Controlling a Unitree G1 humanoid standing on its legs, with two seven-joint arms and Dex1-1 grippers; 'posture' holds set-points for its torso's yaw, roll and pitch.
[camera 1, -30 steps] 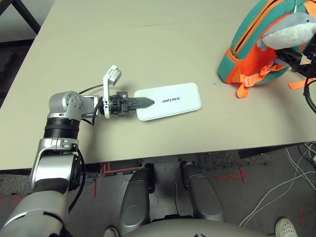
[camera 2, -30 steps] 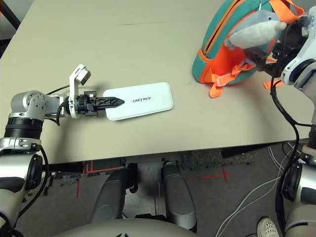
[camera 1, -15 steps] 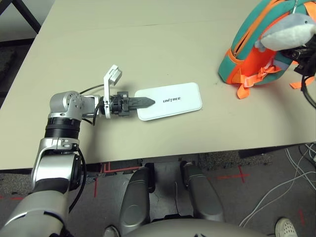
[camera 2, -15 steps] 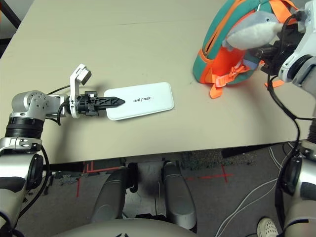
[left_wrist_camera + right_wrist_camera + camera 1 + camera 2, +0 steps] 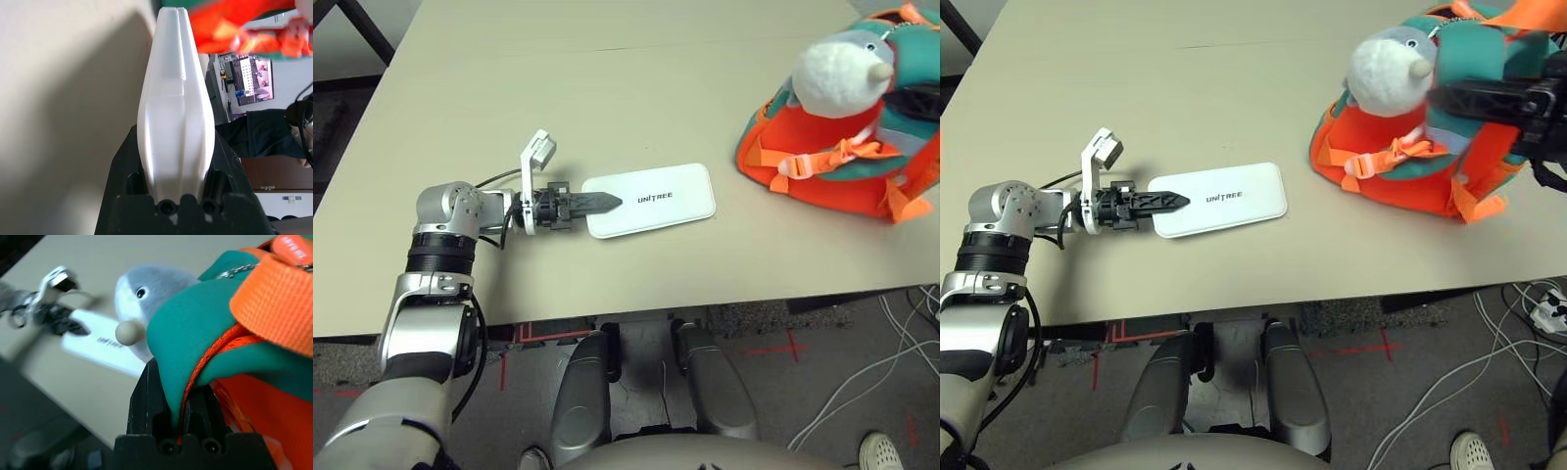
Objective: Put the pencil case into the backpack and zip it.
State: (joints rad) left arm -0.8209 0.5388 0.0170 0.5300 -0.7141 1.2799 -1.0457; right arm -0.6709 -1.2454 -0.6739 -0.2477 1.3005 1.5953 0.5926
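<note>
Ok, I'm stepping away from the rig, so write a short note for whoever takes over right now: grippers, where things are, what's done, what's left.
Left gripper: shut on the near-left end of the pencil case, which is held level just above the table.
Right gripper: shut on a fold of the backpack's teal fabric and orange trim.
The backpack sits at the table's right side, orange strap side facing the camera, the plush shark charm on top.
Done: both things are gripped.
Left: open the backpack, bring the case over, put it in and zip it shut.
</note>
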